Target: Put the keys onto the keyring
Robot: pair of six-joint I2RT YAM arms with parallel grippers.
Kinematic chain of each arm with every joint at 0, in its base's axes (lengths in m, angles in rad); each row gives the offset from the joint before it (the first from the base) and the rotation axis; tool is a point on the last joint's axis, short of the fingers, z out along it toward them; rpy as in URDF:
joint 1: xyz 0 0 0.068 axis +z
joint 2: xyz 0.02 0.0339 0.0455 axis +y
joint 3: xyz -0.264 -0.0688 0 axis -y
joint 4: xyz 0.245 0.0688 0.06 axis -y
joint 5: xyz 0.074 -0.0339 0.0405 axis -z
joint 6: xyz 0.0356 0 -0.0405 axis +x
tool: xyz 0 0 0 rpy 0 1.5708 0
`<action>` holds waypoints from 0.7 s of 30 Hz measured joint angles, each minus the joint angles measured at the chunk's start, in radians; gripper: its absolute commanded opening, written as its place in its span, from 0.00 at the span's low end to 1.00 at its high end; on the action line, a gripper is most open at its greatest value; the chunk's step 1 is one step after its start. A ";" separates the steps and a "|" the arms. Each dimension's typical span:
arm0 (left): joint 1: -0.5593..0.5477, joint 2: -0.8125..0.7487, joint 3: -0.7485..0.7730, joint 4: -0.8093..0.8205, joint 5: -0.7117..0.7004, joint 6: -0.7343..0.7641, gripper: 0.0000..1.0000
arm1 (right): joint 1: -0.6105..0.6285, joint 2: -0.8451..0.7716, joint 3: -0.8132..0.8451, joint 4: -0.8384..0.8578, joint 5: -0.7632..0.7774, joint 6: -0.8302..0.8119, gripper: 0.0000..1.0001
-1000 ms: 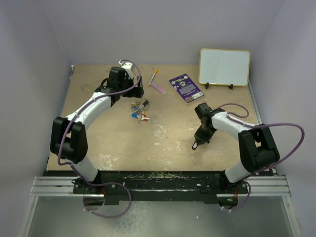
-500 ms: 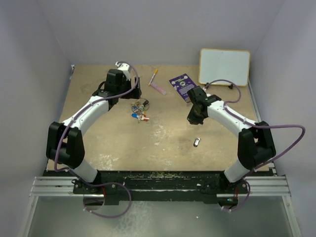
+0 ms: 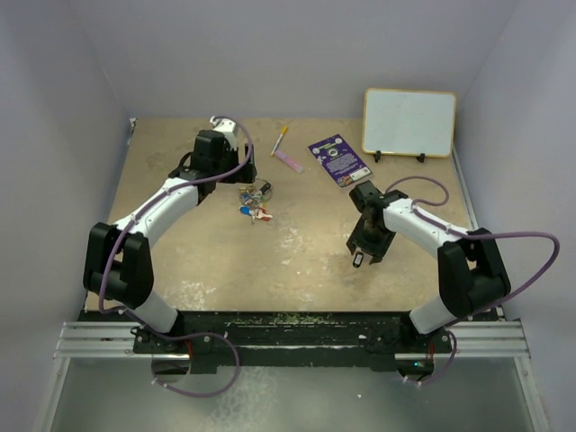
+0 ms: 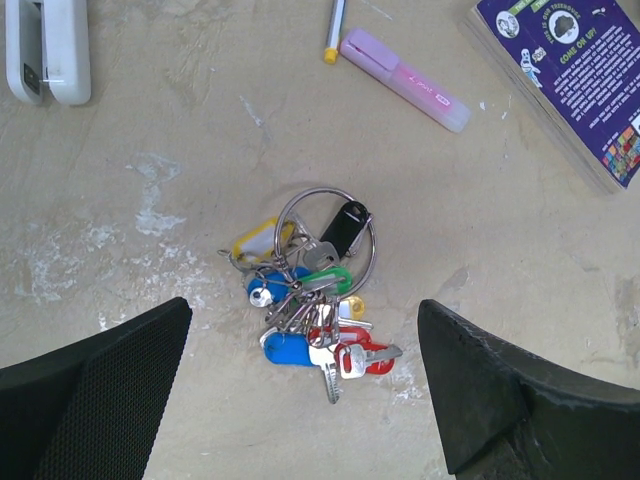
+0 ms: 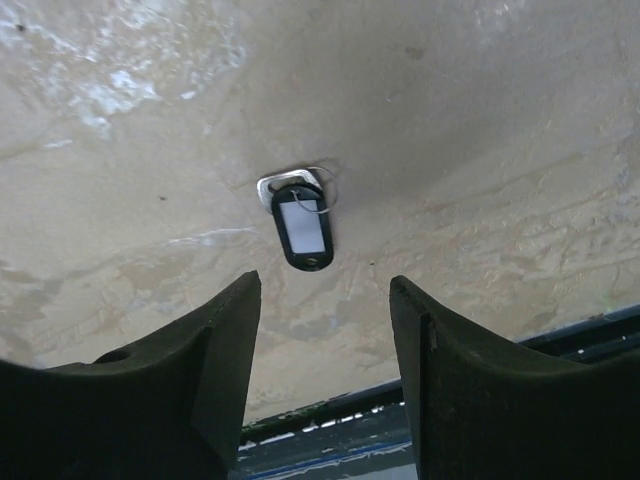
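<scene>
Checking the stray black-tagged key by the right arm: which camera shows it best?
The right wrist view: the black-tagged key lies flat, close up, centred between the open jaws. The top view shows just a small black-and-white tag under the right gripper. The left wrist view misses it.

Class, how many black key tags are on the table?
2. One black tag lies inside the keyring loop, in the bunch; the other lies alone below the right gripper. The bunch may hide more.
</scene>
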 measured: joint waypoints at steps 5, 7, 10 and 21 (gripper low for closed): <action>0.000 0.000 -0.019 0.013 0.001 0.004 0.98 | -0.003 -0.008 -0.035 -0.008 -0.018 0.013 0.58; 0.000 0.000 -0.020 0.019 0.001 0.005 0.98 | -0.003 -0.008 -0.043 -0.002 -0.020 0.015 0.57; 0.000 0.000 -0.020 0.029 0.000 0.005 0.98 | -0.003 -0.005 -0.064 0.020 -0.023 0.016 0.54; 0.000 0.000 -0.051 0.042 0.000 0.004 0.98 | -0.003 0.069 -0.074 0.100 -0.046 -0.025 0.24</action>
